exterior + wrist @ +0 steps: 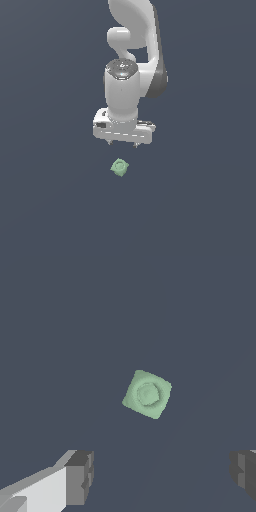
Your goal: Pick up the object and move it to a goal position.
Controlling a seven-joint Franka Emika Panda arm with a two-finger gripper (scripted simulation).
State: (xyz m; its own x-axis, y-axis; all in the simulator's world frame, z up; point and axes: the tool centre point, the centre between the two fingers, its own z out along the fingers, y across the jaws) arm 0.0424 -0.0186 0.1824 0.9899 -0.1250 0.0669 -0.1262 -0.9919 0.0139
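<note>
Approach step, nothing grasped yet. Gripper (123, 145) hangs above bench (45, 200), jaws spread wide, empty. Object (119, 167) lies on bench mid-area, no edges visible, apart from gripper. Next, likely: centre over it, descend, clench.

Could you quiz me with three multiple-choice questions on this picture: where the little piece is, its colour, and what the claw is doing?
1. Where is the object?
A. Between the fingertips
B. On the floor, apart from the gripper
C. On top of the arm

2. What colour is it?
A. Pale green
B. Red
C. Yellow

3. How does the gripper stand?
A. Shut on the object
B. Shut on nothing
C. Open, holding nothing

Answers: 1 B, the exterior view shows a gap of bare floor between the two. 2 A, both views show it pale green with a round ring mark. 3 C, the wrist view shows the fingers set wide apart with the object outside them.
</note>
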